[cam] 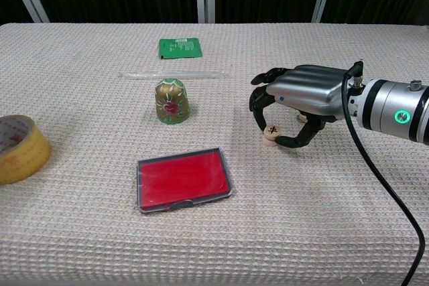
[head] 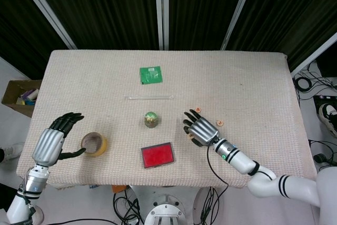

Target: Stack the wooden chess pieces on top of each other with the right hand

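Piece pinched by right hand
A wooden piece was gripped between curled fingertips and thumb, low over the table.

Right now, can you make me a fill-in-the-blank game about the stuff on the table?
1. The right hand pinches a wooden ____ piece.
2. The flat case near the front edge is colored ____.
3. The tape lies nearest the ____ hand.
4. The clear straw lies between the bell and the ____ packet.

Missing words: chess; red; left; green
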